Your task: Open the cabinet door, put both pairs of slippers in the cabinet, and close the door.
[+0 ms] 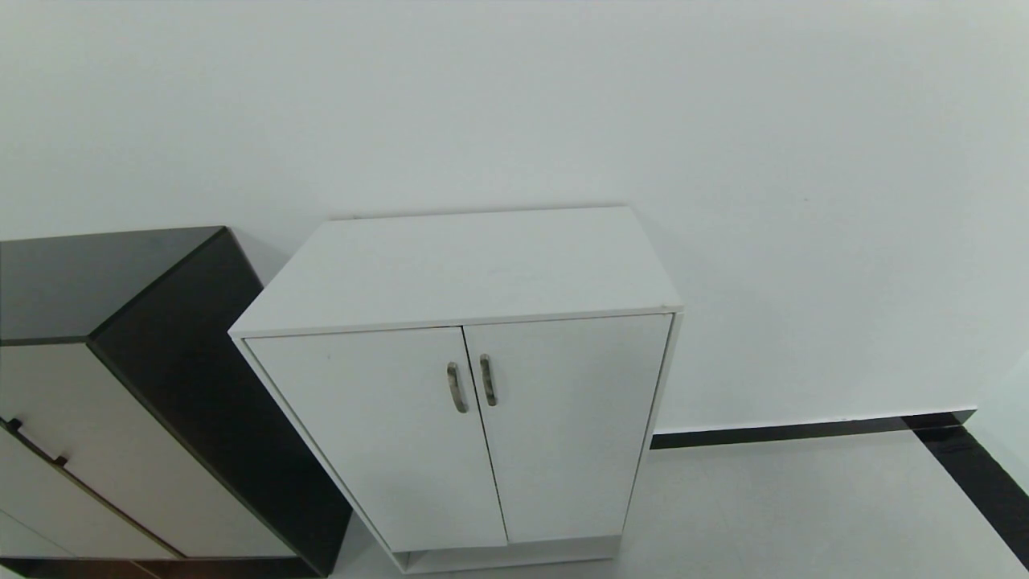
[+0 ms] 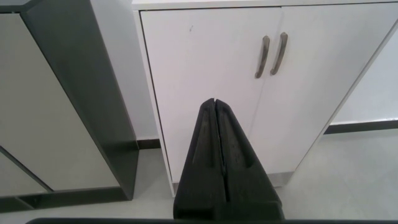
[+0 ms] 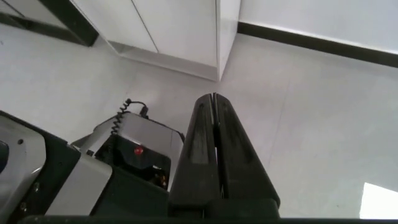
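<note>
Against the wall [image 1: 514,104], centre of head view, stands the white cabinet [image 1: 458,265] w/ both doors [image 1: 386,434] shut, so the inside is hidden. Two handles [image 1: 457,388] sit side by side at the seam. Just to its left a dark cabinet [image 1: 201,386] is cut off by the frame edge. Left gripper [image 2: 215,102] is pressed together, empty, facing the doors but apart from them. Right gripper [image 3: 214,96], also pressed together, hangs over the floor [image 3: 323,124] near the cabinet's corner.
</note>
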